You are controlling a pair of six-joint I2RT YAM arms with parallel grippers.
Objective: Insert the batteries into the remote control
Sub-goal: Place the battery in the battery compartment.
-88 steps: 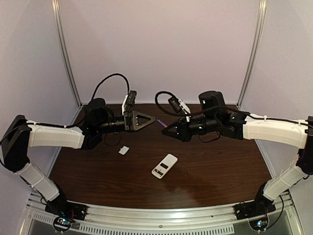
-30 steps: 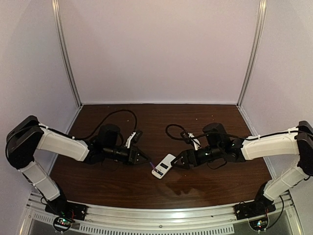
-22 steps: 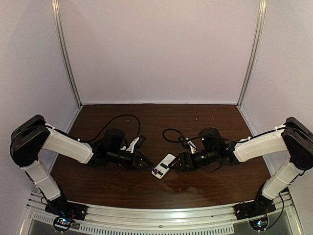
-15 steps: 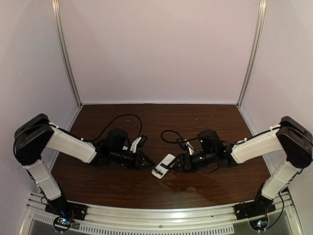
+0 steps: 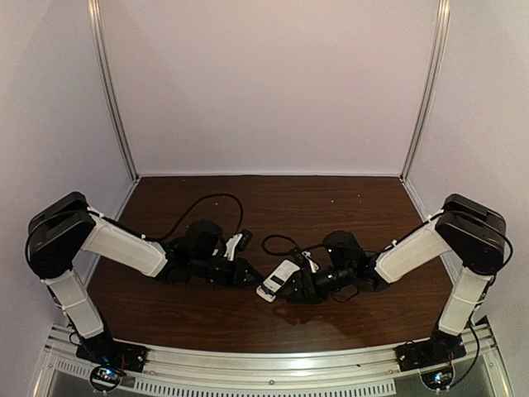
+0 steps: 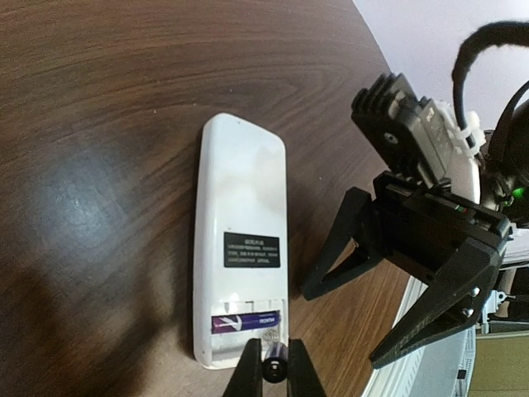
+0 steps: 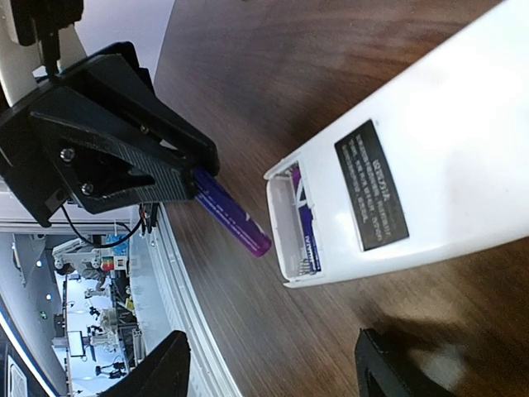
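— Two grippers sit low at centre frame in the overhead view, nose to nose. Left gripper (image 6: 272, 362) first: its fingers are pressed together on the loose battery (image 7: 234, 217), a purple one pinched by one end, with the free end poking toward the remote.
— How close is it?
— Just beside the open compartment at the end of the remote control (image 6: 240, 207), at the bottom of the left wrist view. Whether it touches the rim, I cannot tell.
— And the right gripper (image 7: 273, 368)?
— Spread wide. It stands at the right of the left wrist view, just beside the remote's long edge, with one fingertip close against it. Contact I can't call.
— The remote itself?
— Flat on the table (image 5: 331, 207), white back up, black label mid-body, compartment uncovered. One seated battery (image 6: 245, 322) lies in the slot, purple with pale lettering, and the bay alongside it shows bare white.
— Beyond that?
— Dark wood all round, and pale walls (image 5: 273, 83) at the top of the overhead frame.
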